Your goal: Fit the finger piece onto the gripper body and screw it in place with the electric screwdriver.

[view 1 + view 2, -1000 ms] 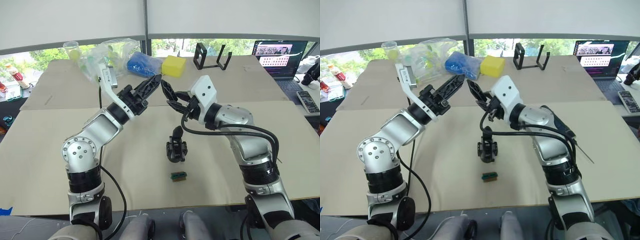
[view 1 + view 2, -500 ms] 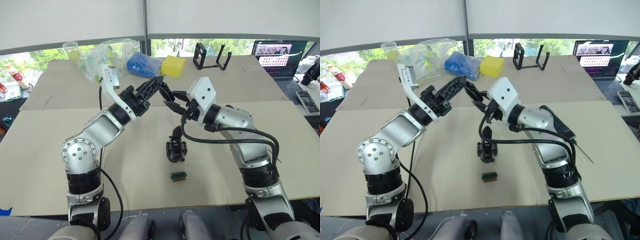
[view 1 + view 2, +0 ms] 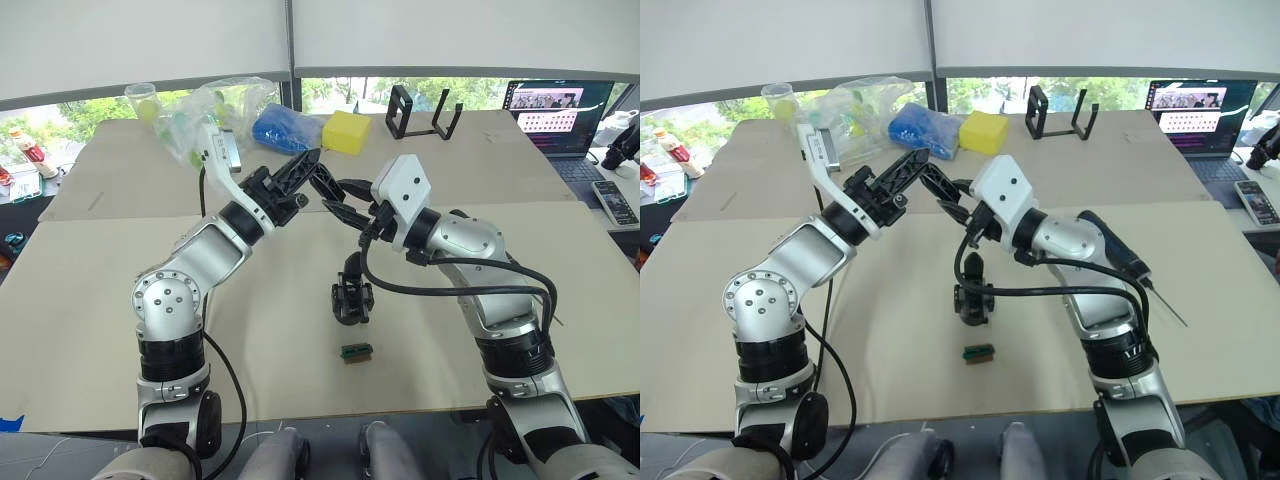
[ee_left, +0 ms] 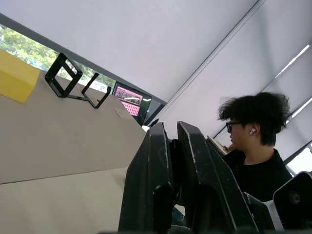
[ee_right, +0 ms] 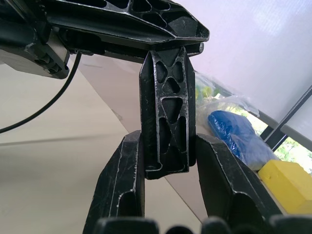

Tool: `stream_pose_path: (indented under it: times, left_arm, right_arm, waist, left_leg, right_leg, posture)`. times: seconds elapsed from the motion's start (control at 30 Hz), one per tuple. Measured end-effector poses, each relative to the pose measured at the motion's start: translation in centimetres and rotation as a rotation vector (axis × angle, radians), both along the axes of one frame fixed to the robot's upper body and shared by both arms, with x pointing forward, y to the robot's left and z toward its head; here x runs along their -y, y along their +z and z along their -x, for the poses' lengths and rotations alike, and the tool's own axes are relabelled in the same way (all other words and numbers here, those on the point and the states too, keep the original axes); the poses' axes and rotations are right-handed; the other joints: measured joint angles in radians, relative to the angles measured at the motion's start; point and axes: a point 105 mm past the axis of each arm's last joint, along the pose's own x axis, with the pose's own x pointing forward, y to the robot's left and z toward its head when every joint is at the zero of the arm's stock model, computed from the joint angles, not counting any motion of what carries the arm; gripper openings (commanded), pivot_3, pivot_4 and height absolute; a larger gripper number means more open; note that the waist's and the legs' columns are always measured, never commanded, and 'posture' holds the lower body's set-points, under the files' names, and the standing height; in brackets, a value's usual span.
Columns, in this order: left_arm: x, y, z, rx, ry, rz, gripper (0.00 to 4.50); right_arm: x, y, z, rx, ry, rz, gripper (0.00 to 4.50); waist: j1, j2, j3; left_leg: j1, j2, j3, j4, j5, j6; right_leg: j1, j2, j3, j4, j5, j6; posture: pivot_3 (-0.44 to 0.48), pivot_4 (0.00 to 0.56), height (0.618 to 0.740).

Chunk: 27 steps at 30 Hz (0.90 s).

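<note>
Two end effectors meet in the air above the counter (image 3: 90,300), and the finger piece (image 5: 165,112) is up there between them. The left end effector (image 3: 300,170) looks clenched on one end of the piece. The right end effector (image 3: 335,195) has a finger (image 5: 122,185) on each side of the piece, touching it, so it seems to be grasping it too. This looks like a hand-over from right to left.

The gripper body (image 3: 352,293) stands on the counter at 6 o'clock from the meeting point, with its own pointed finger sticking up. A small green block (image 3: 357,351) lies at 6 o'clock from the gripper body, a little apart. The electric screwdriver (image 3: 1118,258) lies on the counter at 3 o'clock from the gripper body, partly behind the right arm.

To do this step well, the left side should probably squeeze firmly before the right lets go, or the piece may drop. The right should then pull straight back so it does not twist the piece. The piece should stay straight in the grip, so it can go down neatly onto the gripper body.
</note>
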Motion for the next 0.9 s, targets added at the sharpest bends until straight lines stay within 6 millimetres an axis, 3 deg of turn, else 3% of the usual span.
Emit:
stream_pose_path:
  times: [0.03,0.2,0.27,0.43,0.63,0.77,0.9]
  left_arm:
    - [0.0,0.1,0.0,0.002,0.0,0.0,0.0]
    - [-0.1,0.3,0.0,0.022,-0.035,-0.094,0.0]
    - [-0.1,0.8,0.7,0.081,-0.104,-0.194,0.0]
    - [-0.4,1.8,3.3,0.203,-0.366,-0.379,0.0]
    - [0.4,1.7,5.3,0.222,-0.618,-0.447,0.0]
    - [0.6,1.2,5.6,0.217,-0.673,-0.46,0.0]
    - [0.8,1.1,5.4,0.213,-0.678,-0.446,0.0]
  right_arm:
    - [0.1,0.2,0.0,0.019,-0.004,0.008,2.12]
    - [0.3,2.0,1.1,0.105,0.081,0.088,3.83]
    - [0.7,2.4,1.5,0.035,0.173,0.112,3.83]
    - [3.1,4.8,2.3,-0.354,0.421,0.026,3.83]
    - [3.0,3.0,3.5,-0.701,0.616,0.058,3.83]
    - [2.1,2.7,3.8,-0.744,0.661,0.089,3.83]
    - [1.6,2.6,4.1,-0.782,0.685,0.085,2.72]
  waist:
    - [0.001,0.0,0.0]
    - [0.0,0.0,0.0]
    - [-0.003,0.0,0.0]
    - [-0.008,0.0,0.0]
    - [-0.009,0.0,0.0]
    - [-0.009,0.0,0.0]
    - [-0.008,0.0,0.0]
  left_leg:
    - [0.0,0.0,0.0,0.0,0.0,0.0]
    - [0.0,0.0,0.0,0.0,0.0,0.0]
    - [0.0,0.0,0.0,0.0,0.0,0.0]
    - [0.002,0.001,0.0,-0.005,0.0,0.0]
    - [0.0,0.001,0.0,-0.005,0.0,0.0]
    - [-0.002,0.001,0.0,-0.005,0.0,0.0]
    - [-0.003,0.0,0.0,-0.004,0.0,0.0]
  right_leg:
    - [0.0,0.0,0.0,0.0,0.0,0.0]
    - [0.0,0.001,0.0,0.0,0.0,0.0]
    - [0.0,0.001,0.0,0.0,0.0,0.0]
    - [0.002,0.001,0.0,-0.002,0.0,0.0]
    - [0.0,-0.001,0.0,-0.002,0.0,-0.001]
    - [-0.003,-0.006,0.0,-0.001,0.0,-0.001]
    - [-0.005,-0.008,0.0,-0.001,0.0,-0.001]
  posture:
    - [0.0,0.15,0.737]
    - [0.0,0.15,0.737]
    - [0.0,0.15,0.737]
    - [0.0,0.15,0.737]
    - [0.0,0.15,0.737]
    - [0.0,0.15,0.737]
    - [0.0,0.15,0.737]
